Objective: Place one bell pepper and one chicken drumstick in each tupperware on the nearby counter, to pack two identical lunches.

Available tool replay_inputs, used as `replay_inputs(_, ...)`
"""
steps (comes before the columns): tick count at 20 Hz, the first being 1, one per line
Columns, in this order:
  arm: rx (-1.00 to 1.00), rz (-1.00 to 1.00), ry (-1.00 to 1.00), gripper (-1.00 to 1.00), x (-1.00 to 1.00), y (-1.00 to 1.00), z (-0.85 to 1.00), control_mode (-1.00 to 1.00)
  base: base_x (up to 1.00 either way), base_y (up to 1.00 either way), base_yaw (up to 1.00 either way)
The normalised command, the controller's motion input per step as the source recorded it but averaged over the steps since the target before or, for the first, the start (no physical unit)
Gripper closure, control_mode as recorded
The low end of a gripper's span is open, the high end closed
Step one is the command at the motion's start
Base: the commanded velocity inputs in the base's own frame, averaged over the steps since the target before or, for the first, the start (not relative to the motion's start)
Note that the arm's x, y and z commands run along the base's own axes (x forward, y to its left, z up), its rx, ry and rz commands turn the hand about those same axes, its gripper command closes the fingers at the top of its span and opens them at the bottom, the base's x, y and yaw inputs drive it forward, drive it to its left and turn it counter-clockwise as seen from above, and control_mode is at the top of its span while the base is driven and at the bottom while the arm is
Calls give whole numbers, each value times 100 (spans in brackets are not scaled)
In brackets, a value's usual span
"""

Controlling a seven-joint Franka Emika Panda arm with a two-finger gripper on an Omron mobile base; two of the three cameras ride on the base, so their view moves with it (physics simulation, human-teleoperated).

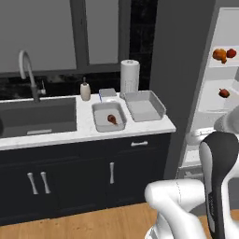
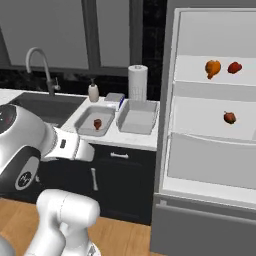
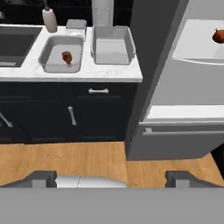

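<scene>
With one drumstick (image 1: 112,119) already in the left tub (image 1: 108,126), send the spread, empty gripper (image 3: 109,177) to the fridge-shelf pepper (image 2: 229,117).

I am counting two tubs on the counter (image 1: 154,127): a left tub (image 1: 99,122) and a right tub (image 1: 158,108). I am seeing two drumsticks, a reddish-brown drumstick (image 1: 112,119) lying in the left tub and an orange drumstick (image 2: 212,68) on the upper fridge shelf. I am finding two peppers, a red pepper (image 2: 234,67) beside the orange drumstick and a darker pepper (image 2: 229,117) on the shelf below. I am also counting one paper towel roll (image 1: 130,74), one soap bottle (image 1: 85,90), one tap (image 1: 27,70), one sink (image 1: 42,116) and one small flat box (image 1: 107,92) behind the tubs.
</scene>
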Motion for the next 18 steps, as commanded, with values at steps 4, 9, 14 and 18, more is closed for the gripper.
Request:
replay_inputs(4, 0, 0, 0, -100, 0, 0, 0, 100, -25, -100, -10)
replay_inputs(9, 0, 0, 0, -100, 0, 0, 0, 100, 55, -98, 3)
replay_inputs(14, 0, 0, 0, -100, 0, 0, 0, 100, 100, -54, 17)
replay_inputs(18, 0, 0, 0, -100, 0, 0, 0, 100, 69, -79, 8)
